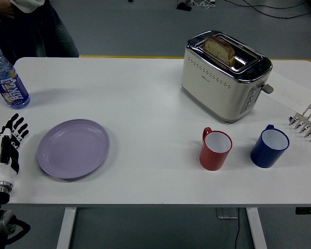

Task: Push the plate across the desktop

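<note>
The purple plate (pixel 73 148) lies flat on the left part of the white bench (pixel 145 104), not far from the near edge. Just to its left the left robot hand (pixel 9 145) is over the bench edge, with its black fingers (pixel 16 126) stretched out straight and pointing away from the robot. It holds nothing, and there is a small gap between it and the plate. A water bottle (pixel 8 80) with a blue cap stands behind the robot hand, near the far left corner. A person in dark trousers (pixel 39 28) stands past that corner. On the right half of the bench sits a cream and silver toaster (pixel 223 78) with a slice of bread (pixel 219 50) sticking out of one slot. In front of it stand a red mug (pixel 216 149) and a blue mug (pixel 269 147), side by side but apart. At the far right edge is a metal rack (pixel 307 122), maybe for toast, but it is cut off and hard to tell.
</note>
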Robot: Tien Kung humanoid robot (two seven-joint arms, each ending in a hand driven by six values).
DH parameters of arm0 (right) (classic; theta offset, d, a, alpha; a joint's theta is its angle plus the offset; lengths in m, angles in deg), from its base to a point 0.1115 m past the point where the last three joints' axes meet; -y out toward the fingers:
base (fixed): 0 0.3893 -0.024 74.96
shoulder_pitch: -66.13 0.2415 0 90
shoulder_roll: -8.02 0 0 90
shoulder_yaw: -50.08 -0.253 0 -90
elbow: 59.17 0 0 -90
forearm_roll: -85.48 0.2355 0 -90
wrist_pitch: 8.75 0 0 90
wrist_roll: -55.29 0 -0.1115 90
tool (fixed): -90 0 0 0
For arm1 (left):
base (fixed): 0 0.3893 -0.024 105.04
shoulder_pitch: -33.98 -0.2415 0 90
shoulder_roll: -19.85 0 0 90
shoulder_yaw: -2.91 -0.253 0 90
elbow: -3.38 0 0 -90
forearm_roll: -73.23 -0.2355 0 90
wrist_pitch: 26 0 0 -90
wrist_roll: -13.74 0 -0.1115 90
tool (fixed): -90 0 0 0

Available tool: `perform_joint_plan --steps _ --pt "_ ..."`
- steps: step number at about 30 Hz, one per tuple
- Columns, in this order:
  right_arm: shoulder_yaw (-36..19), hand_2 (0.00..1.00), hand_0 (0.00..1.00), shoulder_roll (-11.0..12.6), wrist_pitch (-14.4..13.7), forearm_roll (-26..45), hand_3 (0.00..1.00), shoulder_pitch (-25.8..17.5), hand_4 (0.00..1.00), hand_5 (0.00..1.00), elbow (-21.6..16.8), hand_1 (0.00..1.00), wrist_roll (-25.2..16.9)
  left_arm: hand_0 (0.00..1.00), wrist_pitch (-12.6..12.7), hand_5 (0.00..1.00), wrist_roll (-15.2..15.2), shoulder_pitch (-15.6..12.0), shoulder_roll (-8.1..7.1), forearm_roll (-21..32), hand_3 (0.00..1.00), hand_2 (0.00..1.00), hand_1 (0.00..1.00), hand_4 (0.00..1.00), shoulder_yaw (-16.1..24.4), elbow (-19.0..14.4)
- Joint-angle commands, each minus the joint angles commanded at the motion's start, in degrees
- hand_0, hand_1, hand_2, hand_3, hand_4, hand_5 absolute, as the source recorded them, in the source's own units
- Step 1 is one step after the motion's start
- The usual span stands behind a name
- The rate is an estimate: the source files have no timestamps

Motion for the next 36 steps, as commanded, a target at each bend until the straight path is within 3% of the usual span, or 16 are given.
perform_joint_plan --steps 21,36 --pt "-0.78 0.794 0.716 0.14 -0.03 -1.98 0.732 0.87 0.508 0.557 -0.22 0.678 0.60 0.826 -0.27 0.998 -0.20 1.48 4.67 -0.33 0.904 0.905 0.865 0.544 -0.49 0.14" --pt "-0.75 0.794 0.716 0.26 0.01 -2.18 0.732 0.99 0.508 0.558 -0.24 0.678 0.58 0.825 -0.33 0.998 -0.23 1.69 6.07 0.46 0.903 0.903 0.862 0.543 -3.32 -1.01"
